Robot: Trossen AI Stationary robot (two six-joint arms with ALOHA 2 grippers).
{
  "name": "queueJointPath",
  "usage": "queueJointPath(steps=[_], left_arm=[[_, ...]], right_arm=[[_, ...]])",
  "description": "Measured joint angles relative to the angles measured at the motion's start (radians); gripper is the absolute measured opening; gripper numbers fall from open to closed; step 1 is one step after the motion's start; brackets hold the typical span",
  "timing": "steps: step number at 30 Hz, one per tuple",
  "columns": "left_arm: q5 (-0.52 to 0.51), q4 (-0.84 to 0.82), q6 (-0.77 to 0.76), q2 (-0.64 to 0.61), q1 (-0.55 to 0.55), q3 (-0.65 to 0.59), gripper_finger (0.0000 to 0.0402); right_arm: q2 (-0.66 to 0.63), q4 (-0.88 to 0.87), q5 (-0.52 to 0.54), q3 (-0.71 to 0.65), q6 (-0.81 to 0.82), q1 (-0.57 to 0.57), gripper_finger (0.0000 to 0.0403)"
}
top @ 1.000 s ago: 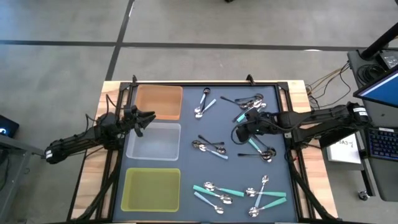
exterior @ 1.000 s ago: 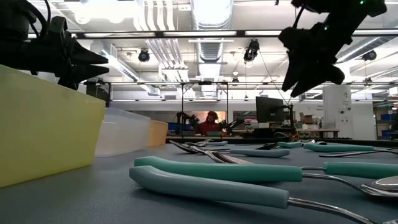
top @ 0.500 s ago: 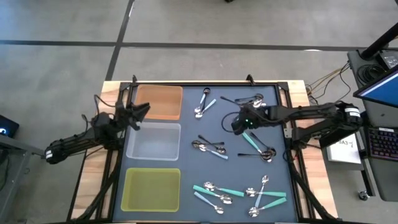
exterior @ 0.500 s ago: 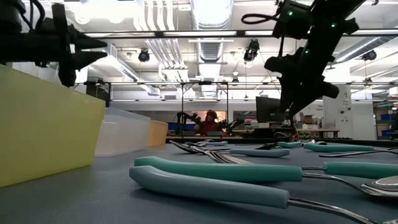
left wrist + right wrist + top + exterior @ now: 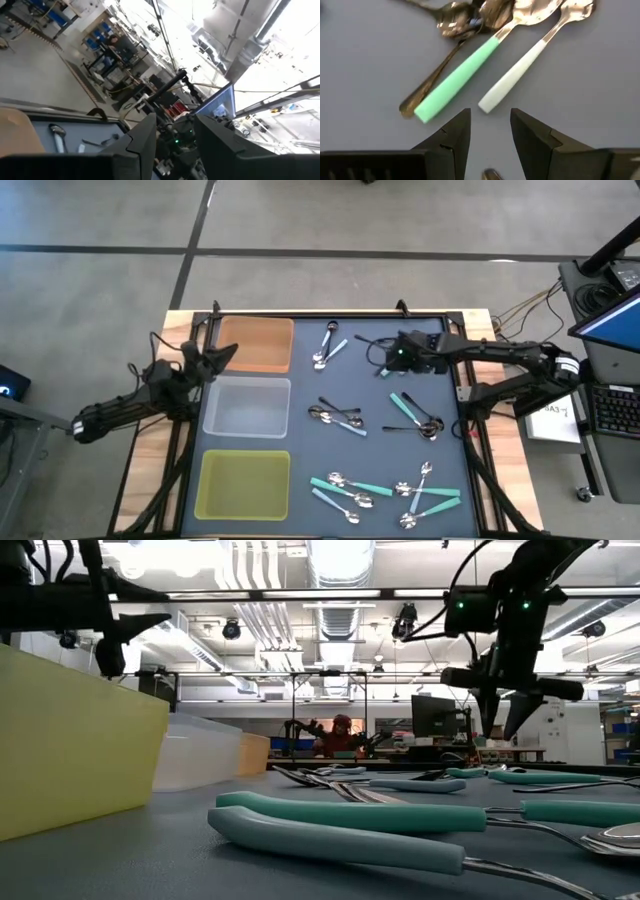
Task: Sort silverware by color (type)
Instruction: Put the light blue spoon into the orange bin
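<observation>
A dark mat (image 5: 300, 430) covers the wooden table in a bright lab hall. Teal-handled spoons (image 5: 465, 75), shiny silver and dark ones lie scattered on it, beside the orange tray (image 5: 256, 343). The right gripper (image 5: 385, 365) hangs parted and empty over the far cluster; only its wrist view shows the handles clearly. The left gripper (image 5: 222, 352), fingers apart, holds nothing near the orange tray.

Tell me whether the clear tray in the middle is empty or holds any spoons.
Empty. From above, the clear tray shows only its bare bottom; the spoons all lie on the dark mat to its right.
</observation>
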Motion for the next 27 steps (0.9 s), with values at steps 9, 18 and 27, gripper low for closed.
queueJointPath(steps=[9,18,27], left_arm=[[-0.062,-0.033,0.102,0.122,0.0,0.129,0.0115],[-0.114,-0.094,0.31,0.312,0.0,0.337,0.0115],[-0.262,-0.429,0.453,0.409,0.0,0.609,0.0115]], right_arm=[[0.107,0.009,0.008,-0.004,0.121,-0.06,0.013],[0.252,0.082,0.009,-0.004,0.165,-0.068,0.013],[0.37,0.091,0.017,-0.001,0.178,-0.069,0.0125]])
